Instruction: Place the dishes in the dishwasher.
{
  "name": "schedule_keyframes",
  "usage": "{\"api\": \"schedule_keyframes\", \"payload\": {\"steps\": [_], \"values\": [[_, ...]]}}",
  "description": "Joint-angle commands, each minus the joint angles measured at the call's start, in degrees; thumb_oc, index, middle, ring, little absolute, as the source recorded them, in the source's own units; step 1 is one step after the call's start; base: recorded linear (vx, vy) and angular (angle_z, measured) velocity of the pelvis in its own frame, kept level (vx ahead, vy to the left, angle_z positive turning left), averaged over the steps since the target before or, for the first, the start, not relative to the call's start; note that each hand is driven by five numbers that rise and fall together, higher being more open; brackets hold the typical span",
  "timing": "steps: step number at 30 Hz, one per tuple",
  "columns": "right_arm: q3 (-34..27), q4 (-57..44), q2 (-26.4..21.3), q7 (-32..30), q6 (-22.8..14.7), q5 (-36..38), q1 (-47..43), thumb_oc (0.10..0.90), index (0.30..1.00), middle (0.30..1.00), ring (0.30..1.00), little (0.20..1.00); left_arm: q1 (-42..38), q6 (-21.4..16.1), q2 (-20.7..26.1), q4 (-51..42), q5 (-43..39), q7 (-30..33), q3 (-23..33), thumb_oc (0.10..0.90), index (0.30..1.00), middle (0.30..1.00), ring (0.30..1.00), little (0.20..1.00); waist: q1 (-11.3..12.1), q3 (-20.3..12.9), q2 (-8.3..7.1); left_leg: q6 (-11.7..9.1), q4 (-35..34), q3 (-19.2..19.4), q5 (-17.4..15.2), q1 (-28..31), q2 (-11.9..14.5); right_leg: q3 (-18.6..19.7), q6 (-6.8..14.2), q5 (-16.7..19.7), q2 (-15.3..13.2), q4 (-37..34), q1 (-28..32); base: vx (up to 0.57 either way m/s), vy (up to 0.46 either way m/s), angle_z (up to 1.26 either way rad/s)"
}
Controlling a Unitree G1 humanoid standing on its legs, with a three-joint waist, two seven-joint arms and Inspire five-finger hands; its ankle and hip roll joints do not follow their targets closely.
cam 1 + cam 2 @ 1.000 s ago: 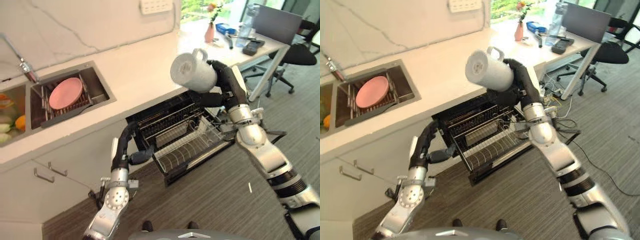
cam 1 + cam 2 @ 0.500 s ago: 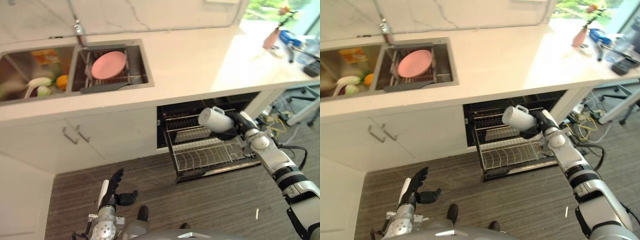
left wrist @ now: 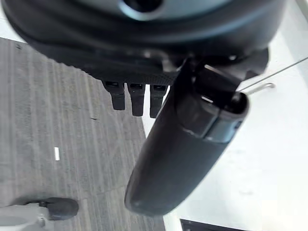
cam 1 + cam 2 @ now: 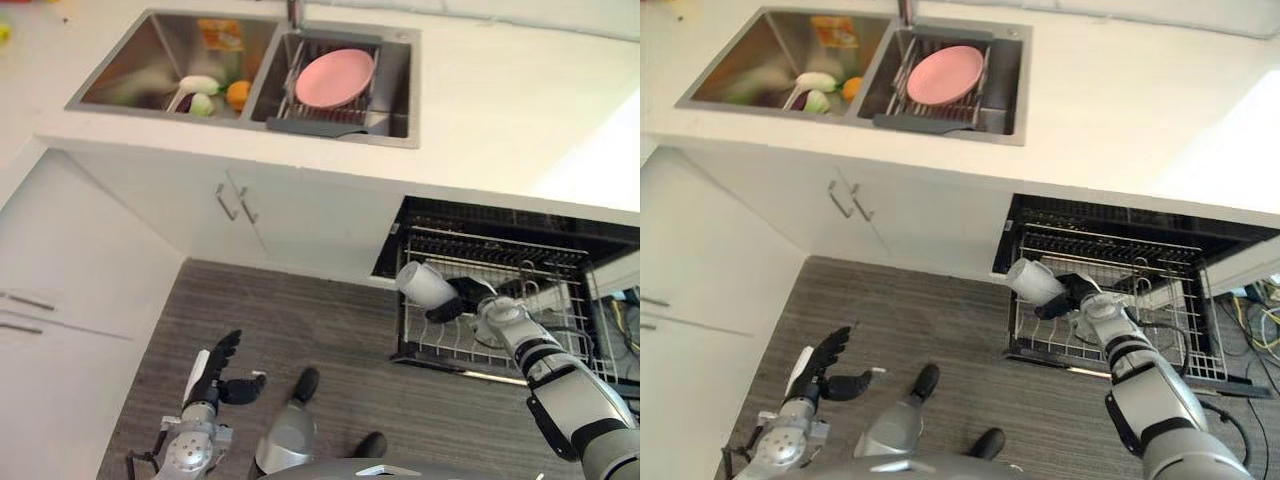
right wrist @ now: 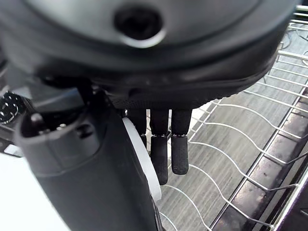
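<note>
A white mug (image 4: 424, 283) lies tilted in my right hand (image 4: 458, 300), which is shut on it just above the left front corner of the pulled-out lower rack (image 4: 452, 346) of the open dishwasher (image 4: 520, 225). In the right wrist view the mug's white edge (image 5: 144, 163) sits between thumb and fingers (image 5: 168, 144), over the rack wires. A pink plate (image 4: 335, 76) stands in the drainer in the right basin of the sink. My left hand (image 4: 216, 372) hangs low over the floor, open and holding nothing.
The left sink basin (image 4: 140, 55) holds vegetables (image 4: 205, 92). White cabinet doors (image 4: 250, 205) with handles stand below the counter (image 4: 520, 90), left of the dishwasher. Cables (image 4: 1260, 300) lie at the far right. Grey floor (image 4: 300, 320) stretches in front of the cabinets.
The camera view has shifted. My right hand has lowered the mug from in front of the dishwasher opening down to the rack's left front corner. The left hand stays open near the floor.
</note>
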Motion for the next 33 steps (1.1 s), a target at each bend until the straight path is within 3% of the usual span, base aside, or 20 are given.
{"api": "schedule_keyframes", "payload": {"steps": [1,10,11,12,13,22,23,29,33], "values": [[-1.4,-0.3,-3.4,-2.3,-3.6,1.9,-7.7,0.400,0.300,0.300,0.300,0.300,-2.6,-4.7,4.0,-2.6,0.2,-1.3,1.0,0.800,0.900,0.900,0.900,0.900,-0.8,0.2,-3.65,-3.8,0.2,4.7,0.7,-1.0,1.8,3.9,5.0,-2.0,-5.5,0.6,2.7,0.00,0.012,0.07],[-3.3,4.2,-3.4,-4.4,-3.8,1.4,-9.0,0.400,0.300,0.300,0.300,0.300,-2.5,-4.1,1.4,1.3,-2.1,-1.5,1.2,0.800,0.900,0.900,0.900,0.900,-2.0,-0.1,-3.27,-3.8,0.2,5.3,0.5,-0.7,2.1,4.6,4.9,-2.1,-5.5,0.6,2.6,0.00,0.005,0.00],[-3.2,4.5,-3.2,-4.7,-3.9,1.1,-9.2,0.419,0.328,0.328,0.328,0.328,-2.7,-3.9,1.0,1.7,-1.9,-1.5,0.8,0.800,0.900,0.900,0.900,0.900,-2.6,-0.3,-3.41,-3.8,0.2,5.7,0.3,-0.3,2.2,5.0,5.0,-2.2,-5.5,0.6,2.6,0.01,0.009,-0.05],[-3.2,4.4,-3.3,-4.8,-4.1,1.0,-9.3,0.580,0.571,0.571,0.571,0.571,-2.5,-3.9,0.9,1.1,-1.9,-1.4,0.8,0.800,0.900,0.900,0.900,0.900,-2.7,-0.4,-3.43,-3.9,0.2,6.0,0.2,-0.1,2.3,5.2,5.0,-2.2,-5.5,0.6,2.7,0.01,0.013,-0.03],[-3.4,4.1,-3.2,-5.6,-4.8,1.0,-9.1,0.800,0.900,0.900,0.900,0.900,-2.5,-3.8,0.7,1.7,-1.7,-1.1,0.8,0.800,0.900,0.900,0.900,0.900,-3.1,-0.6,-3.53,-3.8,0.2,6.3,0.1,0.2,2.4,5.5,5.0,-2.1,-5.5,0.6,2.8,0.01,0.013,-0.07],[-1.0,-4.5,-3.3,-3.4,-5.0,0.4,-7.5,0.800,0.900,0.900,0.900,0.900,-3.6,-2.3,-1.1,6.9,-2.2,-0.8,2.2,0.800,0.900,0.900,0.900,0.900,-6.2,-2.3,-3.82,-3.7,0.2,9.3,-1.0,2.6,3.1,8.4,5.1,-2.0,-5.6,0.6,3.2,0.01,0.017,-0.21],[0.1,-10.4,-3.0,-2.5,-4.7,0.4,-6.2,0.800,0.900,0.900,0.900,0.900,-4.1,-1.4,-3.3,10.1,-3.9,-0.1,3.6,0.800,0.900,0.900,0.900,0.900,-7.6,-2.6,-3.86,-3.5,0.2,10.5,-1.3,3.4,3.4,9.4,5.1,-1.8,-5.5,0.6,3.1,0.01,0.027,-0.31],[2.1,-27.1,-3.8,-1.0,-3.0,1.2,-1.3,0.800,0.900,0.900,0.900,0.900,-5.9,0.0,-6.7,15.0,-4.7,1.6,4.7,0.800,0.900,0.900,0.900,0.900,-10.2,-4.0,-3.55,-3.0,0.2,13.4,-2.4,5.9,4.2,12.4,5.3,-1.4,-5.6,0.6,3.1,0.01,0.015,-0.35],[-2.4,-46.2,-3.8,-4.3,-4.3,3.1,7.9,0.800,0.900,0.900,0.900,0.900,-8.0,0.6,-8.6,20.2,-4.6,3.2,5.9,0.800,0.900,0.900,0.900,0.900,-11.9,-4.5,-3.06,-2.8,0.2,14.6,-2.7,6.8,4.5,13.6,5.4,-1.2,-5.6,0.6,2.9,0.00,0.004,-0.20]]}}
